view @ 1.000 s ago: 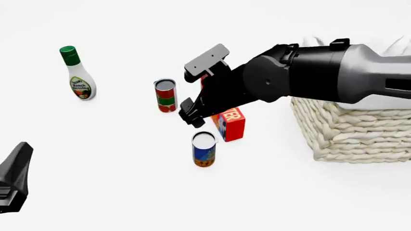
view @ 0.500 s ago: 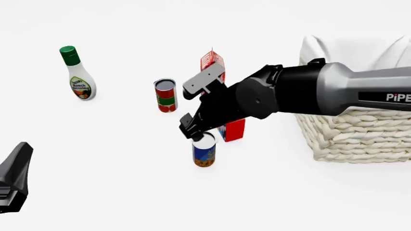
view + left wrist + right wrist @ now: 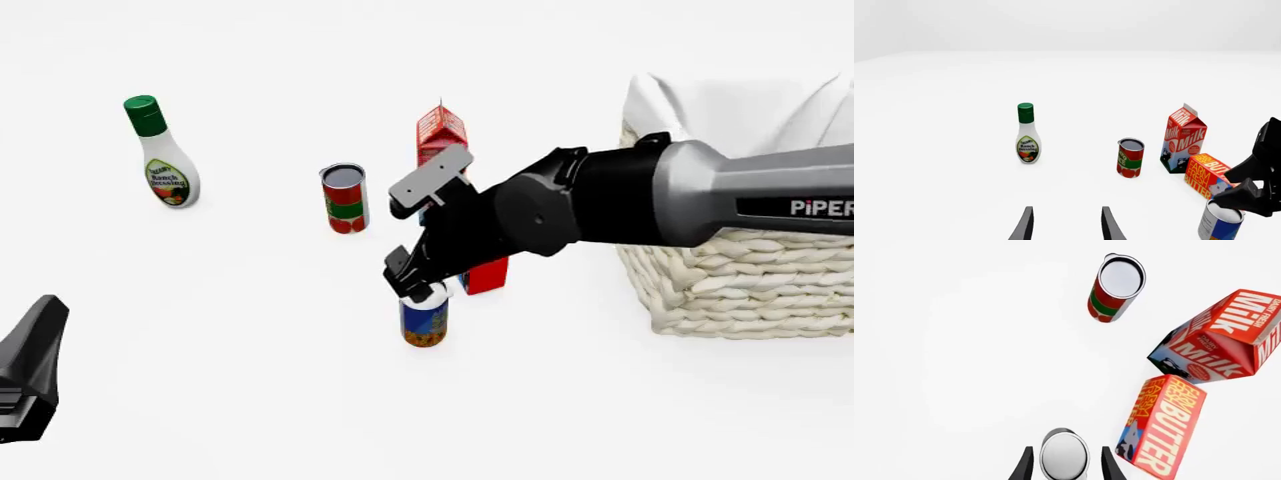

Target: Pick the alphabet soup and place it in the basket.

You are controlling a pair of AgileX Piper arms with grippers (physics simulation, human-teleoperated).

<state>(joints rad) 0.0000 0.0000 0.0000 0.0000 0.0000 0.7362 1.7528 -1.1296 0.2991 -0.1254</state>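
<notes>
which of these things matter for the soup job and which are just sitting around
In the job: alphabet soup, basket, right end effector straddling the soup's top.
Lying about: ranch dressing bottle, red-and-green can, milk carton, butter box.

The right arm (image 3: 694,195) is mostly a fat silver-grey tube with white "PiPER" lettering on a black stripe at its 3 o'clock end, then it turns into chunky matte-black rounded joint housings, with a flat light-grey rectangular plate sticking off the wrist around 10 o'clock. Its gripper (image 3: 416,288) is all black and blocky, and in its own wrist cam the fingers (image 3: 1026,466) are just two thin dark tapered blades. The left gripper (image 3: 32,370) is a glossy black wedge coming to a point at 12 o'clock, with a couple of ridges low on its side, and the same slim black blades (image 3: 1025,227) in its cam.
</notes>
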